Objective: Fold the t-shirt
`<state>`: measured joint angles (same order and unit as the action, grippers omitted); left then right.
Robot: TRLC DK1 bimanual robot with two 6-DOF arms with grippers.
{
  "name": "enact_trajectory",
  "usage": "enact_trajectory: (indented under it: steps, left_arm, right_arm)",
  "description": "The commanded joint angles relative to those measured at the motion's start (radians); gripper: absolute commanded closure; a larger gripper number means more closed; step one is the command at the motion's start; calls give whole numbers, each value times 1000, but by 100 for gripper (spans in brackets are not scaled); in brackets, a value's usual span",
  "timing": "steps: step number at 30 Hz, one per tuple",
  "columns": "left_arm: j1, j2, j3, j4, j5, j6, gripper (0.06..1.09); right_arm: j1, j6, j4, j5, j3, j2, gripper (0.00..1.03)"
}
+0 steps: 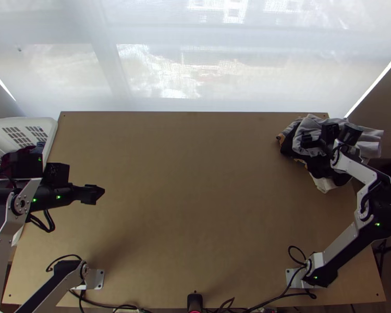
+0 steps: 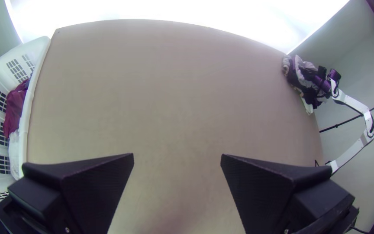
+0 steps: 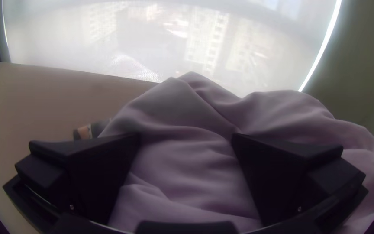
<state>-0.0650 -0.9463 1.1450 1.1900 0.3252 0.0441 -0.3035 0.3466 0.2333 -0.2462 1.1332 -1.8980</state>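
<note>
Bunched clothes (image 1: 315,125) lie heaped at the far right corner of the wooden surface (image 1: 195,208), pale fabric over dark; which piece is the t-shirt, this onlooker cannot tell. The right gripper (image 1: 307,141), its fingers wide apart, hangs over the pale fabric, its arm (image 1: 355,168) crossing the heap's outer side. At left, the other gripper (image 1: 95,194), also spread wide, points in over the wood, its arm blocking the view of part of a white basket (image 1: 52,128) that holds maroon cloth (image 2: 16,108) and white cloth (image 2: 14,151). Black cables (image 1: 295,246) loop along the near edge.
</note>
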Motion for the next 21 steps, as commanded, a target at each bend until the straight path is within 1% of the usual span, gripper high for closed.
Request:
enact_trajectory:
  steps: [1,4,9,13,16,21]
  left_arm:
    - [-10,37,7,54,-17,7,11]
    - [-10,37,15,54,-18,7,11]
    - [-9,37,7,23,-17,5,11]
    - [-9,35,4,-10,-17,3,11]
    - [-9,43,7,-29,-18,7,11]
    - [-10,75,2,-101,-28,7,11]
  right_arm:
    - [-40,-12,60,13,-43,-119,5]
    - [-55,-37,60,13,-59,-76,5]
    - [-55,-51,51,7,-36,50,5]
    - [-46,-54,-25,-8,34,122,5]
    - [-32,-77,-71,-13,79,182,5]
    - [29,-141,-120,-11,79,341,5]
